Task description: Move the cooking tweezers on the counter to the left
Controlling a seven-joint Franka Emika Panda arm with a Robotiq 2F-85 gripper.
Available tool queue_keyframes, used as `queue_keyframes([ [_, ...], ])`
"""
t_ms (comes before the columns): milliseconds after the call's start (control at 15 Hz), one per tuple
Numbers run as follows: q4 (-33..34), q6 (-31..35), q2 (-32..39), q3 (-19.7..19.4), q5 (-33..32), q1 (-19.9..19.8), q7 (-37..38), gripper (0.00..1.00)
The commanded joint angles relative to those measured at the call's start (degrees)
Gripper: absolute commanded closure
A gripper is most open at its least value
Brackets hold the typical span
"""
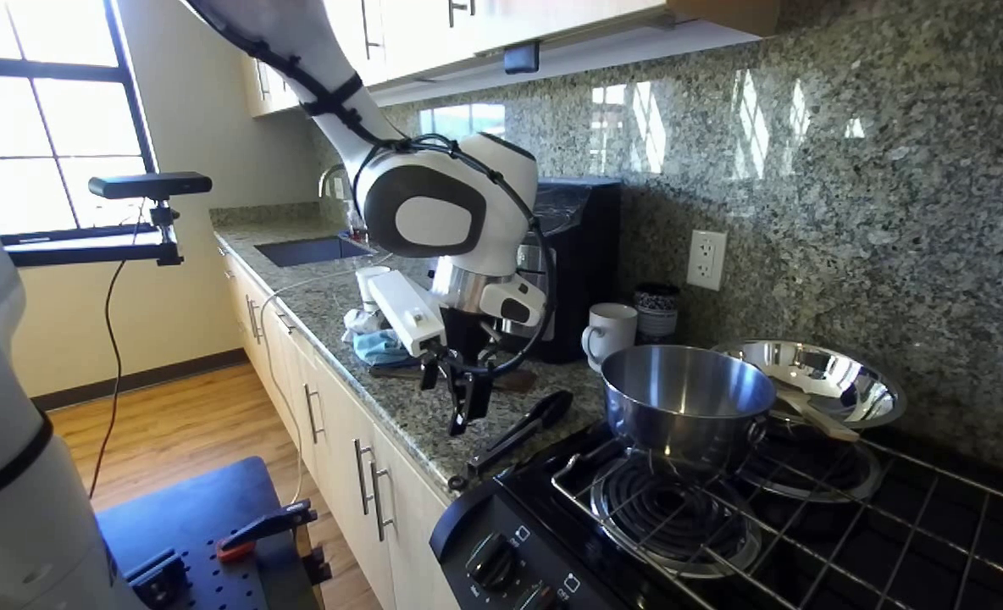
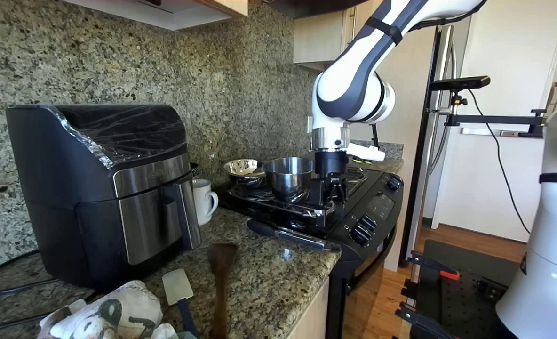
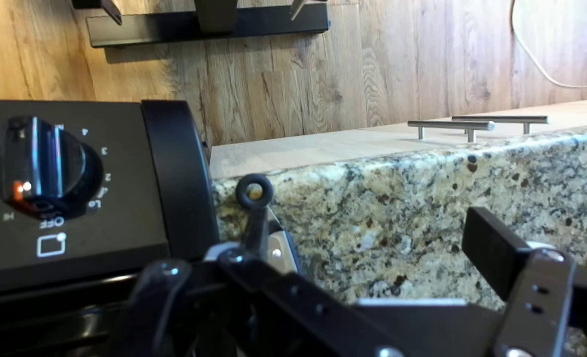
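Tweezers (image 1: 514, 436): lay on the counter (image 2: 269, 273), lengthwise beside the edge of the stove (image 1: 544, 500). The ring (image 3: 254, 191) at their slim end sat near the counter's front edge; the thick black end pointed toward the wall (image 1: 942, 212). (Whether they touched the stove, I couldn't tell.)
Gripper (image 1: 444, 408): hung above the counter, apart from the tweezers, its two fingers (image 3: 494, 248) spread wide. In the wrist view, one finger hid part of the tweezers.
Arm (image 1: 434, 222): bent over the counter's stove end, in both exterior views.
Stove: bore a pot (image 1: 671, 436) and, nearer the wall, a shiny bowl (image 1: 878, 402) with a wooden utensil (image 1: 819, 417) lying over its rim.
Fryer (image 2: 97, 188): stood near the wall, wrinkled film across its slanted top.
Mug (image 1: 610, 335): white, stood between fryer and pot, a patterned jar (image 1: 656, 313) near it.
Counter: in an exterior view, a brown spatula (image 2: 220, 263), a white-headed spatula (image 2: 178, 285) and a rumpled cloth (image 2: 123, 306) lay near the fryer.
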Motion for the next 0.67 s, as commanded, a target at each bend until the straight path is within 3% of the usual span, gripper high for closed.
queue_keyframes([
  [0,0.4,-0.2,0.0,0.6,-0.1,-0.6,0.0,0.00],
  [600,1.0,3.9,4.0,1.0,-4.9,-0.9,3.6,0.00],
])
